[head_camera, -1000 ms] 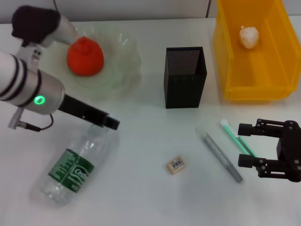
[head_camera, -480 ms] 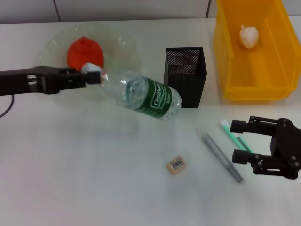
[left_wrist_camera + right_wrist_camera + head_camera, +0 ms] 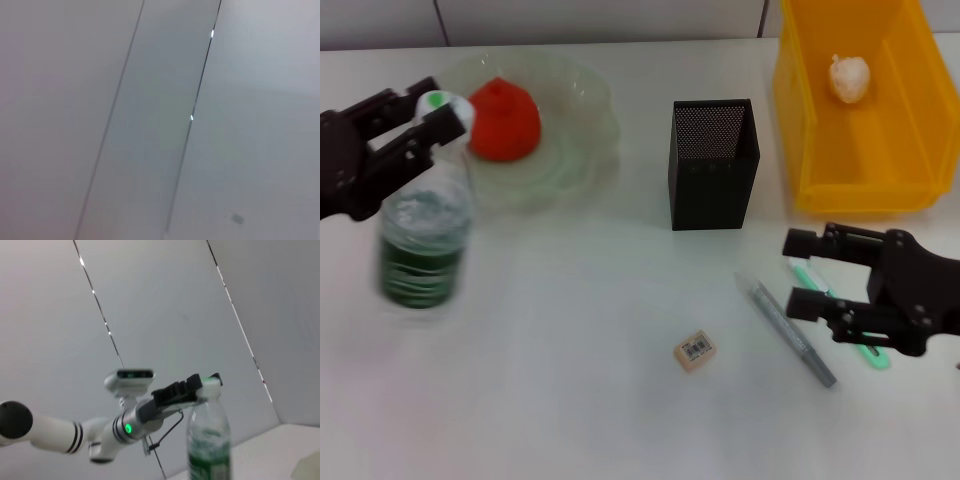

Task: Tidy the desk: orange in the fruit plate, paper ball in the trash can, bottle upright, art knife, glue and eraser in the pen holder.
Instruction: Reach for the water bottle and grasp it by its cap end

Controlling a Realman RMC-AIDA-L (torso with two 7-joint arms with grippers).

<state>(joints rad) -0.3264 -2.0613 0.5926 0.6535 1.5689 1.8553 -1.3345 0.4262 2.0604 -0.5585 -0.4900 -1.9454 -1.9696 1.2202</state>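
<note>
The clear plastic green-labelled bottle (image 3: 422,240) hangs upright above the white table (image 3: 570,380), near the ruffled pale-green fruit plate (image 3: 570,130). The left claw (image 3: 415,120) grips its cap. Well apart from the plate, the right claw (image 3: 800,272) hovers spread wide.

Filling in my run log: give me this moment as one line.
left gripper: shut on bottle cap, bottle upright | right gripper: open over green-and-white item | orange: in fruit plate

We can read no text: the bottle (image 3: 420,245) label is blurred, and the eraser (image 3: 695,350) sticker's barcode is too small.
</note>
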